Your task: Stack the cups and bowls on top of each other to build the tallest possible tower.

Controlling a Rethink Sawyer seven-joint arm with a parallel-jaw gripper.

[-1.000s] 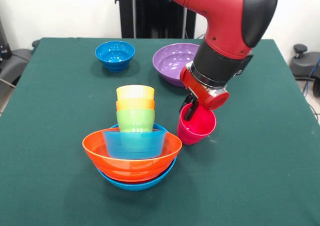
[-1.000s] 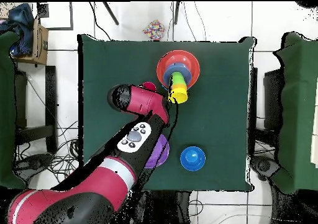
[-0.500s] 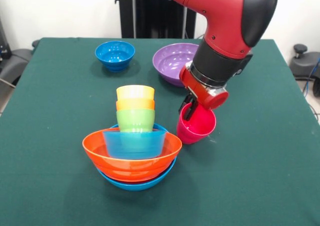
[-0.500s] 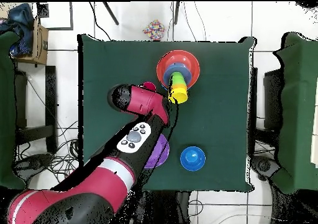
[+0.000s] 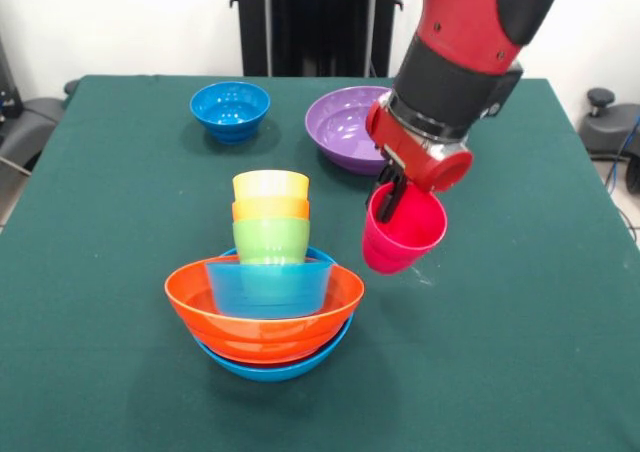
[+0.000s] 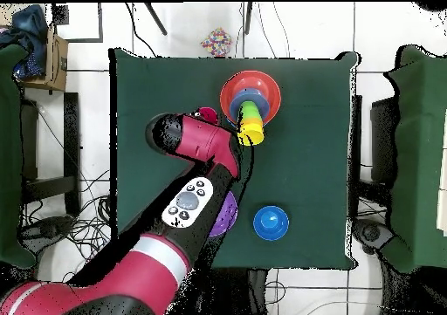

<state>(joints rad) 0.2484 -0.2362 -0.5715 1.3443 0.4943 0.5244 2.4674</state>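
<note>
1. Gripper (image 5: 388, 194): closed on the rim of the magenta-pink cup (image 5: 402, 234), one finger inside the cup and one outside.
2. Magenta-pink cup: held tilted, clear of the green table (image 5: 520, 312), just to the right of the tower (image 5: 268, 292) in the front view.
3. Tower: a large light-blue bowl (image 5: 270, 365) at the base, a large orange bowl (image 5: 262, 317) in it, and a smaller light-blue bowl (image 5: 268, 284) nested inside.
4. Upper tower: the light green cup (image 5: 270, 240), the orange cup (image 5: 270, 210) and the yellow cup (image 5: 270, 185) stacked upright, the yellow one on top.
5. Purple bowl (image 5: 345, 127): on the table behind the gripper, partly hidden by the arm (image 5: 460, 62).
6. Dark-blue bowl (image 5: 230, 109): alone near the far edge, well apart from the tower.
</note>
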